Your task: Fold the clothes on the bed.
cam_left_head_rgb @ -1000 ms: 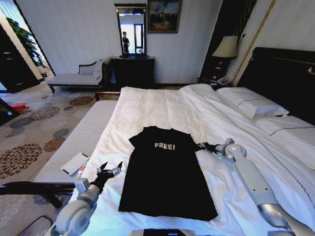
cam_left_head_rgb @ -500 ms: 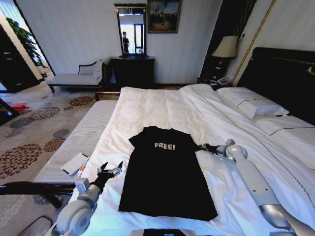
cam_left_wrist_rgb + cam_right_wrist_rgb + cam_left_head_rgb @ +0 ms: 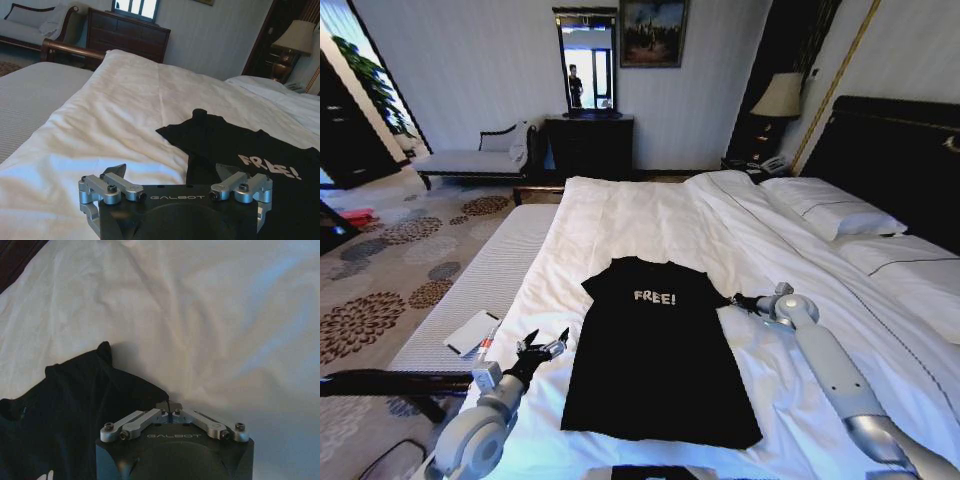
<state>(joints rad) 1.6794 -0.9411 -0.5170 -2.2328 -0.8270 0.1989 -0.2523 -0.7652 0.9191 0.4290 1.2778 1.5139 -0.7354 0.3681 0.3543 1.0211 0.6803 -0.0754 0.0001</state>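
T-shirt (image 3: 655, 350), black, white "FREE!" lettering, lying flat and face-up on the white duvet of the bed (image 3: 650, 215), sleeves sticking out at both sides, body not yet folded. Right gripper (image 3: 732, 299): fingers pressed together at the shirt's right sleeve edge, apparently pinching fabric. Left gripper (image 3: 545, 347): fingers spread, just beside the shirt's left edge. Folding judged barely begun.

Room, as placed from the left gripper (image 3: 548, 338):
- Patterned carpet (image 3: 380, 270) is spreading out to its left.
- Grey chaise bench (image 3: 470, 160) is sitting far ahead, leftward.
- Dark dresser (image 3: 588, 145) is standing far ahead, carrying a mirror (image 3: 587, 62).
- Framed painting (image 3: 652, 32) is hanging beside the mirror on the pale wall (image 3: 470, 60).
- Shaded lamp (image 3: 780, 97) is standing far ahead, rightward.
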